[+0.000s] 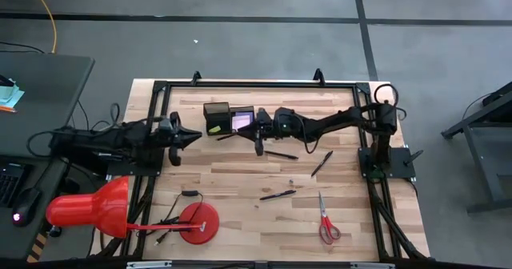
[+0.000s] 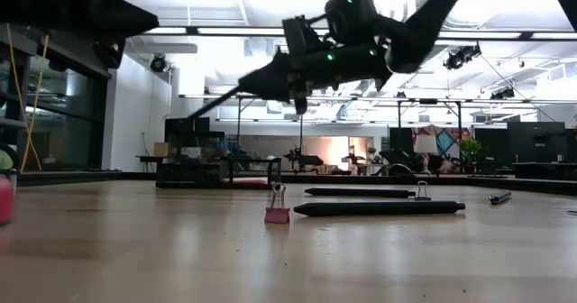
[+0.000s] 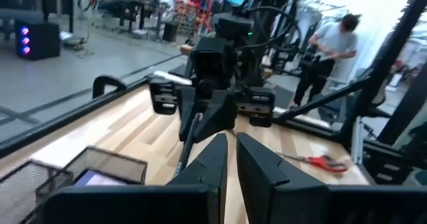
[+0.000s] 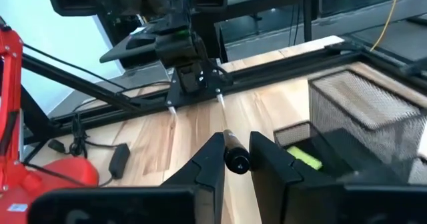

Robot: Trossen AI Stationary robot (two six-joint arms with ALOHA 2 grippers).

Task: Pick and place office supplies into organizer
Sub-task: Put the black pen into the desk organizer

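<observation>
The organizer (image 1: 230, 118), a black mesh box, sits near the table's far edge, left of centre in the high view. One compartment holds a purple pad (image 1: 242, 121), the other a yellow-green bit (image 1: 214, 128); the right wrist view shows the same yellow-green piece (image 4: 299, 157) inside the mesh wall (image 4: 353, 104).

The right gripper (image 1: 260, 125) hangs just beside the organizer's right end, above the table (low view shows it well clear of the wood). Its fingers are closed on a pen (image 4: 236, 160), seen end-on betw. the two fingers in the right wrist view. In the low view the pen (image 2: 216, 102) sticks out from the gripper (image 2: 270, 78), tilted downward.

Loose on the wood: three more pens, one near the gripper (image 1: 281, 154), one farther right (image 1: 322, 163), one toward the front (image 1: 278, 194). Scissors (image 1: 326, 223), red handles, lie near the front right, well apart from the organizer. Low view also shows a pink binder clip (image 2: 277, 209) standing just in front of the nearest pen (image 2: 379, 208).

The left gripper (image 1: 194, 138) waits at the table's left side, left of the organizer; fingers close together w/ a narrow gap (left wrist view) (image 3: 230, 159), holding nothing.

Red lamp (image 1: 88, 209) w/ round base (image 1: 198, 222) stands at front left. A person (image 3: 332, 47) stands in the room behind.
</observation>
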